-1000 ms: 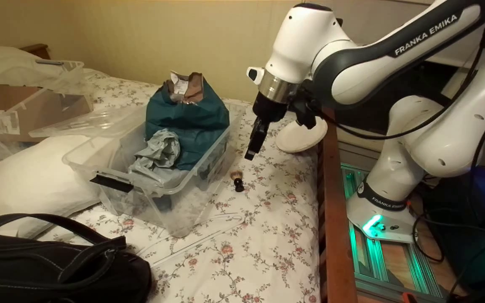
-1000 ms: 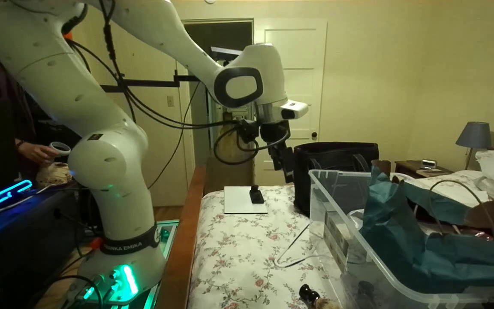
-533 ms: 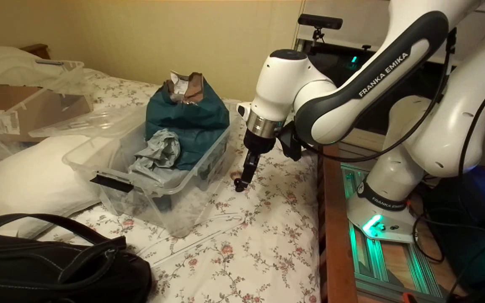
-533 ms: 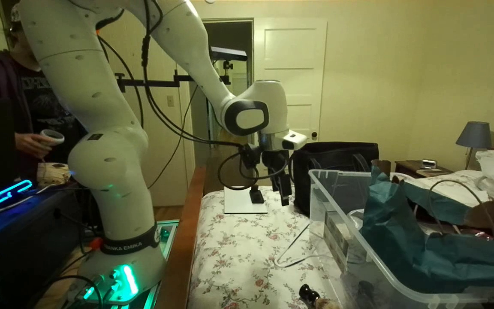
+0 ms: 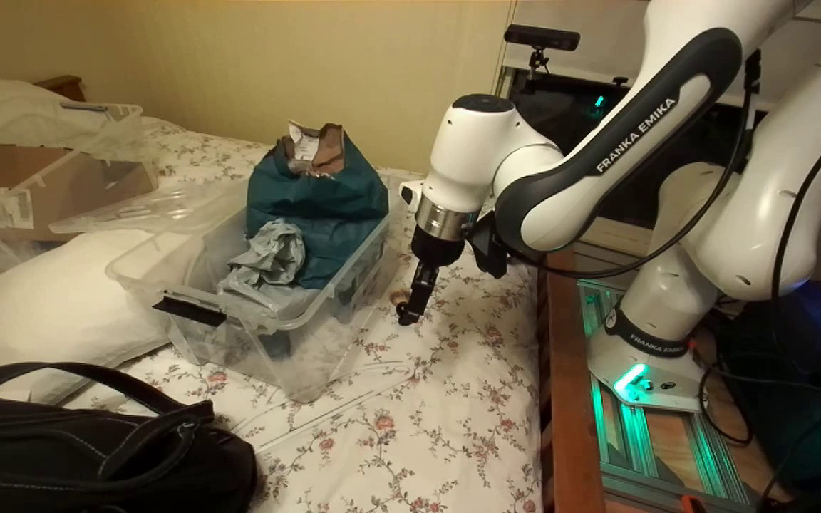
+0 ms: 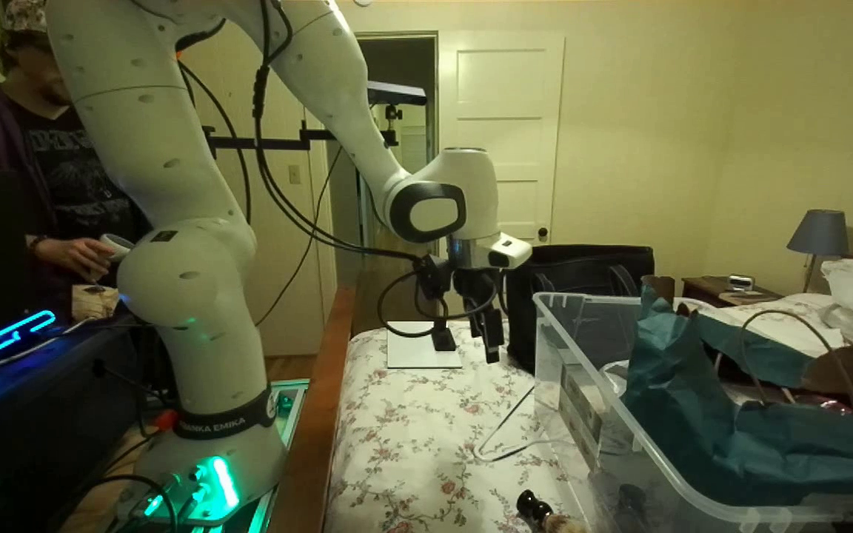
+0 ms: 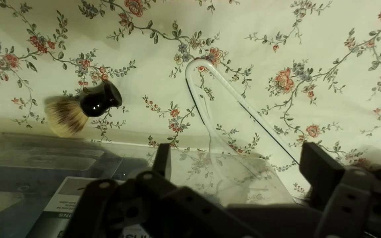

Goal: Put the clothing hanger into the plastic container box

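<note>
The clothing hanger (image 5: 339,407) is a thin whitish triangle lying flat on the flowered bedspread beside the plastic container box (image 5: 296,367). It has black strips, which show in an exterior view (image 6: 509,453) and in the wrist view (image 7: 225,82). Its hook end shows through the clear box wall (image 7: 184,165) in the wrist view. The box holds a teal bag and grey crumpled plastic. My gripper (image 5: 408,318) is open and empty above the bed beside the box; it shows in an exterior view (image 6: 492,357). In the wrist view my gripper (image 7: 238,148) has its fingers wide apart, above the hanger.
A shaving brush (image 7: 99,99) lies on the bed near the box and also shows in an exterior view (image 6: 534,507). A black bag (image 5: 97,442) stands near the hanger's hook end. A white board with a black stand (image 6: 415,355) and a wooden bed rail (image 5: 567,399) are nearby.
My arm has come down and the open gripper is lower, closer to the bed, with most of the motion in the first half second. The hanger and the box have not moved.
</note>
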Tool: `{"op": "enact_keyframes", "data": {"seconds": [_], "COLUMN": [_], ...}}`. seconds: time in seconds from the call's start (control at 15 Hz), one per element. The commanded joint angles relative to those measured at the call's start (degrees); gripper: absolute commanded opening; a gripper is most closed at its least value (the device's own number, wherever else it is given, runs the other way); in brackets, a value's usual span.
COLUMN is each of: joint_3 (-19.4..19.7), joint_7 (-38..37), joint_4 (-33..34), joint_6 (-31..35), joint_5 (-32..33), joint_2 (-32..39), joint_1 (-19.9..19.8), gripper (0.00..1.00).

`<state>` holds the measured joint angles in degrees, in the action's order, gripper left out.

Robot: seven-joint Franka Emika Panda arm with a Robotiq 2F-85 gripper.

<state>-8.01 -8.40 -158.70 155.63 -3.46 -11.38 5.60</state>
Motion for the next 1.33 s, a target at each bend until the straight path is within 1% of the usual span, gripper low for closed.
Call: {"op": "enact_keyframes", "data": {"seconds": [0.0, 0.2, 0.27, 0.33, 0.4, 0.47, 0.6, 0.67, 0.8, 0.93, 1.07, 1.2, 1.27], "joint_3": [1.58, 1.71, 0.92, -0.04, -1.92, -5.38, -10.18, -11.31, -8.88, -5.08, -3.2, -2.19, -1.62], "joint_7": [3.52, 6.88, 9.74, 10.03, 11.89, 13.56, 12.89, 11.81, 10.55, 10.02, 10.0, 9.8, 9.58], "joint_4": [-0.12, -0.18, 0.22, 0.45, 0.97, 1.57, 2.63, 2.93, 2.89, 3.09, 3.47, 4.17, 4.84], "joint_6": [7.56, 14.54, 16.64, 19.08, 21.38, 23.92, 28.14, 30.1, 34.06, 36.22, 37.27, 38.0, 37.99], "joint_5": [-2.1, -4.62, -8.72, -9.2, -11.32, -13.78, -11.48, -8.99, -4.67, -2.27, -0.21, 1.45, 1.75], "joint_2": [9.08, 16.22, 18.96, 21.39, 23.92, 26.6, 31.5, 33.77, 37.04, 39.07, 40.56, 41.84, 42.51], "joint_1": [0.84, 0.79, 0.95, 0.06, -1.27, -3.83, -8.68, -10.3, -9.44, -7.55, -8.15, -9.21, -9.15], "gripper": [1.0, 1.0, 1.0, 1.0, 1.0, 1.0, 1.0, 1.0, 1.0, 1.0, 1.0, 0.89, 0.82]}}
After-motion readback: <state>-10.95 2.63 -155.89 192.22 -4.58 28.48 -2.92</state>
